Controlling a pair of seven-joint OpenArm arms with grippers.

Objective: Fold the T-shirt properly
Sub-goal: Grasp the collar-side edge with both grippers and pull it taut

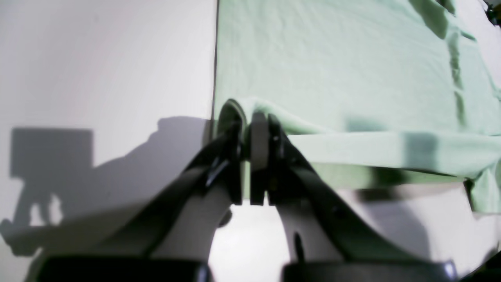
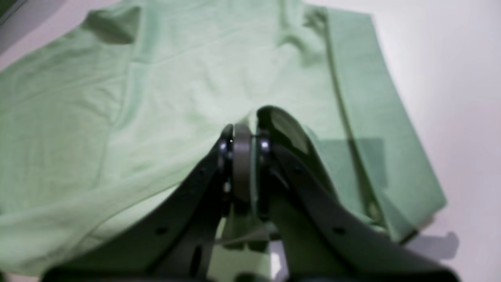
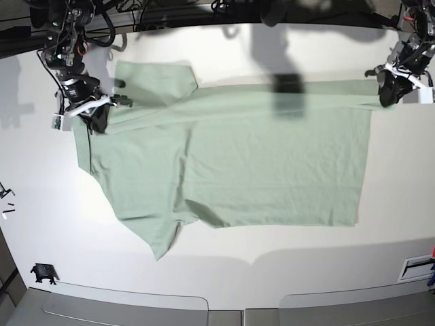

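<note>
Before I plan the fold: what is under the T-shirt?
The T-shirt lies spread on the white table, which shows all round it. Both grippers, left and right, pinch its far edge. Anything beneath the cloth is hidden.

I can read no text, label, brand, number or sign in any of my three views. The T-shirt (image 3: 272,163) looks plain in all of them, with no print or legible tag that I can make out, and both wrist views are too blurred for fine marks. The white table (image 3: 224,272) carries no writing either, and the small items at its edges are too tiny for me to read anything on them.
</note>
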